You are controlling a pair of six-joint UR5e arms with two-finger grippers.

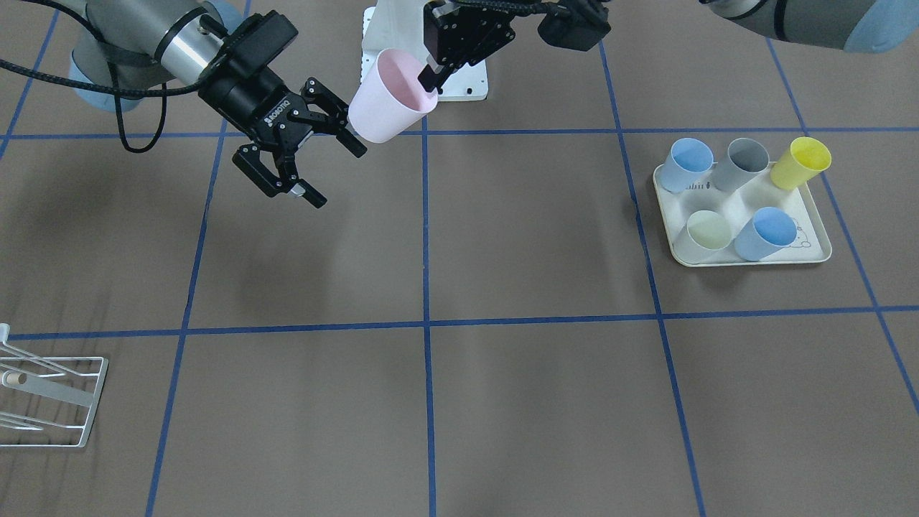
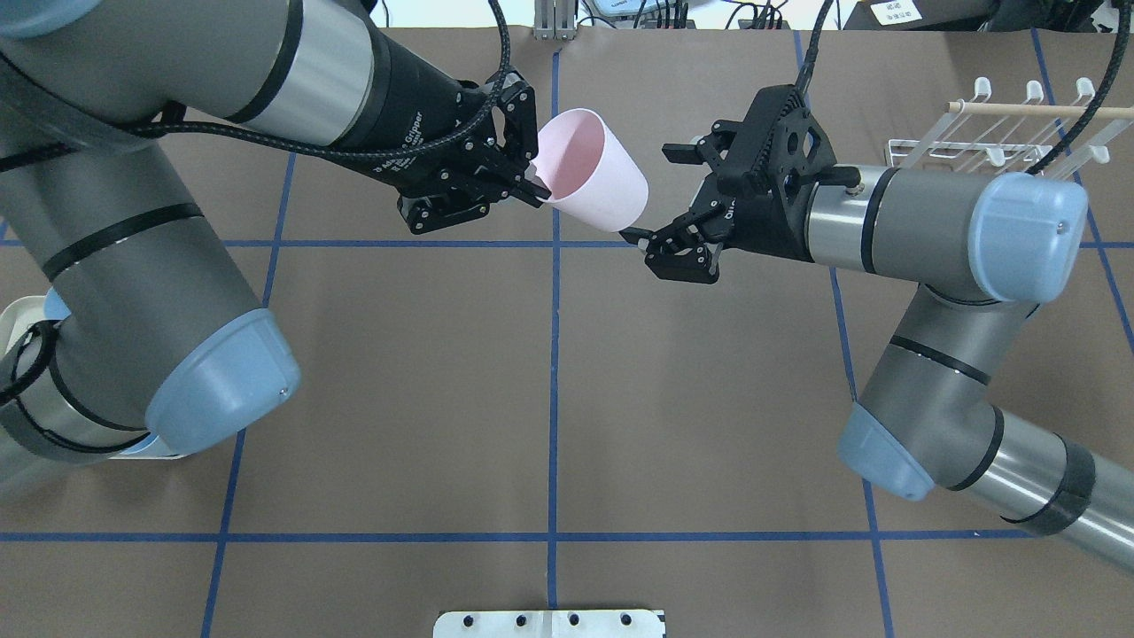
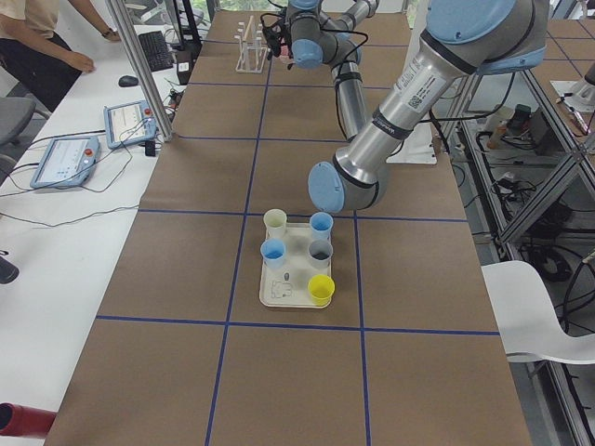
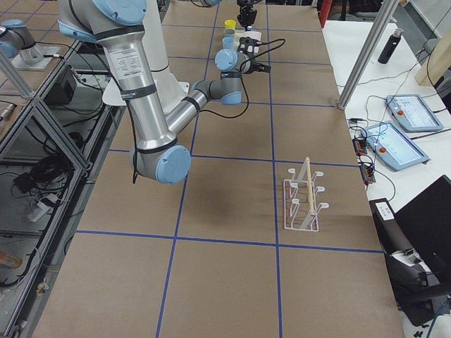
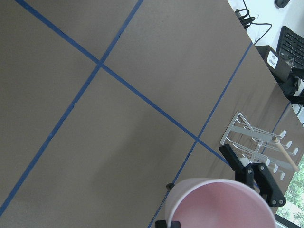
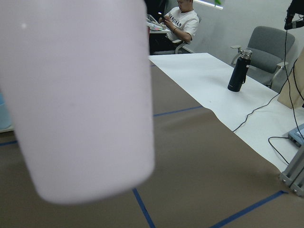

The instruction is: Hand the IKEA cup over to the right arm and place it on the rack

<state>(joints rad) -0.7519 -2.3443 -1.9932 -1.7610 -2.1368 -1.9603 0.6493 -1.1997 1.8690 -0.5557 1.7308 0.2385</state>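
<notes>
The pale pink IKEA cup [image 2: 592, 182] hangs tilted above the table, mouth toward the left arm. My left gripper [image 2: 534, 184] is shut on its rim, one finger inside the mouth; it also shows in the front view [image 1: 431, 80]. My right gripper [image 2: 657, 197] is open, its jaws spread just beyond the cup's base, the lower fingertip [image 2: 640, 236] right at the base. In the front view the right gripper [image 1: 336, 174] sits beside the cup [image 1: 388, 97]. The cup fills about the left half of the right wrist view [image 6: 80, 95]. The white wire rack [image 2: 992, 142] stands behind the right arm.
A cream tray [image 1: 815, 255] holding several coloured cups sits on the robot's left side. The rack [image 1: 54, 402] is near the table's far corner on the robot's right. A white mounting plate [image 1: 470, 90] lies behind the raised cup in the front view. Blue tape lines grid the brown table.
</notes>
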